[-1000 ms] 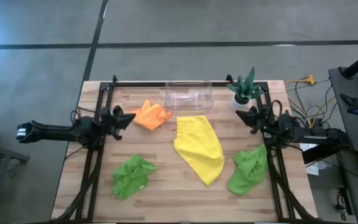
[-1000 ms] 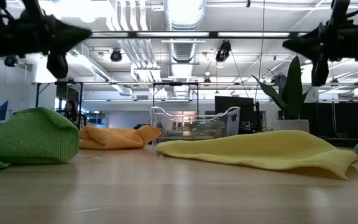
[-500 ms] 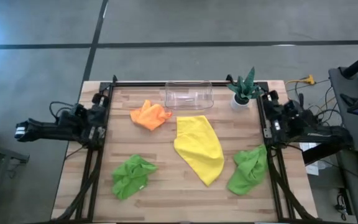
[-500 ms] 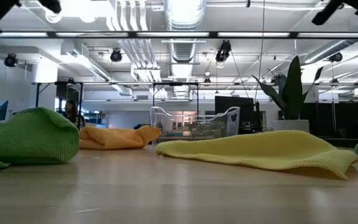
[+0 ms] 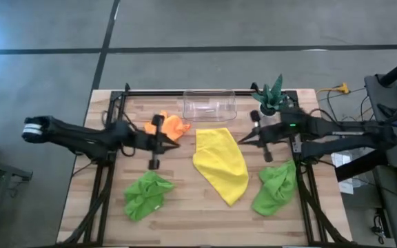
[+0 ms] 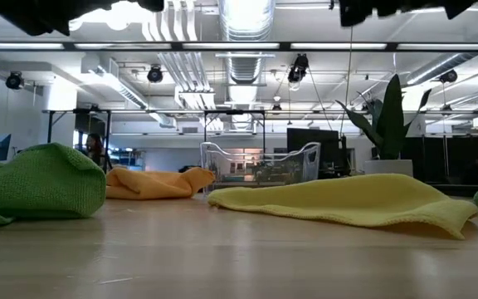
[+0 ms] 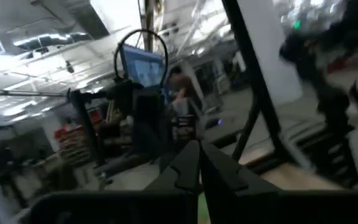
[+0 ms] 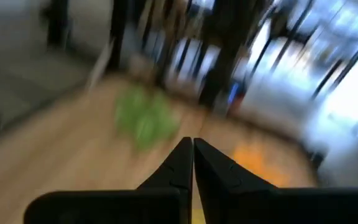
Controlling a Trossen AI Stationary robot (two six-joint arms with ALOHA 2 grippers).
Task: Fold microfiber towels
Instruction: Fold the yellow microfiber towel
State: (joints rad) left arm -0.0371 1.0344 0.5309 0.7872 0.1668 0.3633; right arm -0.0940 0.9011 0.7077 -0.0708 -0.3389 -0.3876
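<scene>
Table (image 5: 185, 200): your wooden work surface, with the yellow towel near its middle as the landmark for everything below.
Left arm (image 5: 81, 140): you have it stretched out level from the table's left edge toward the yellow towel, raised above the wood.
Right arm (image 5: 336, 131): you have it reaching in level from the right edge toward the yellow towel, also raised.
Yellow towel (image 5: 220, 164): lies spread flat, the widest of the 4 cloths, with 1 corner pointing at the near edge.
Lime green towels: 1 crumpled heap (image 5: 147, 194) sits to the near left of the yellow towel, the other (image 5: 276, 187) to its near right, just beside it.
Clear bin (image 5: 209, 105): stands beyond the yellow towel at the far edge, nothing in it that you can make out.
Orange towel (image 5: 174, 127): bunched up to the far left of the yellow towel, partly under your left arm's wrist.
Plant (image 5: 271, 96): stands in its pot to the far right of the yellow towel.
Left gripper (image 5: 175, 144): fingers pressed together, holding nothing, tip just left of the yellow towel and beside the orange towel.
Right gripper (image 5: 240, 141): fingers closed to a point, empty, hovering at the yellow towel's far right edge.
</scene>
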